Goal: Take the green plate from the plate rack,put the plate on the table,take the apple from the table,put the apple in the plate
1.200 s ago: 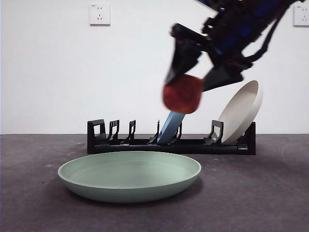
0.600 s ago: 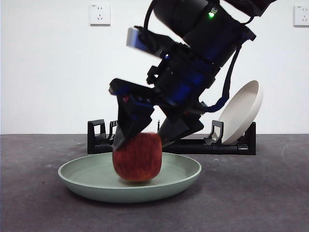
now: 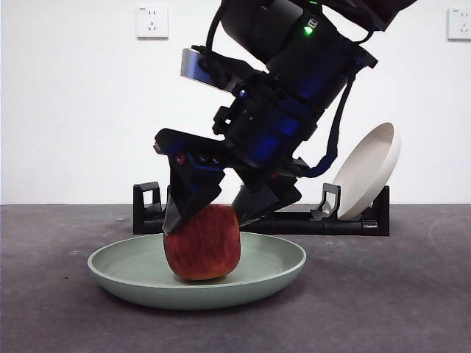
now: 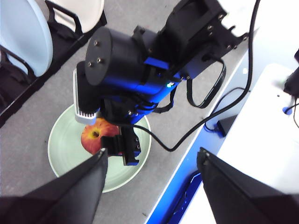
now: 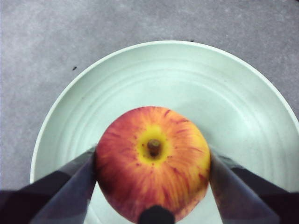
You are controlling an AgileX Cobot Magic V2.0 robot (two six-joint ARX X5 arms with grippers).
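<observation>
The red apple (image 3: 202, 246) with yellow streaks rests in the middle of the pale green plate (image 3: 276, 271), which lies flat on the dark grey table (image 3: 397, 294) in front of the black plate rack (image 3: 346, 222). My right gripper (image 3: 208, 219) comes down from above, its jaws closed against both sides of the apple. The right wrist view shows the apple (image 5: 152, 172) stem up between the jaws (image 5: 152, 161), on the plate (image 5: 187, 84). My left gripper (image 4: 152, 156) is open and empty, high above, looking down on the plate (image 4: 60, 154) and apple (image 4: 93, 137).
A beige plate (image 3: 368, 173) leans in the rack's right end. The left wrist view shows a blue plate (image 4: 23, 32) in the rack beside the beige one (image 4: 84, 9), and the table's edge with cables and white gear beyond.
My right gripper has carried the apple down and to the left from above the rack into the green plate, where it now rests.
</observation>
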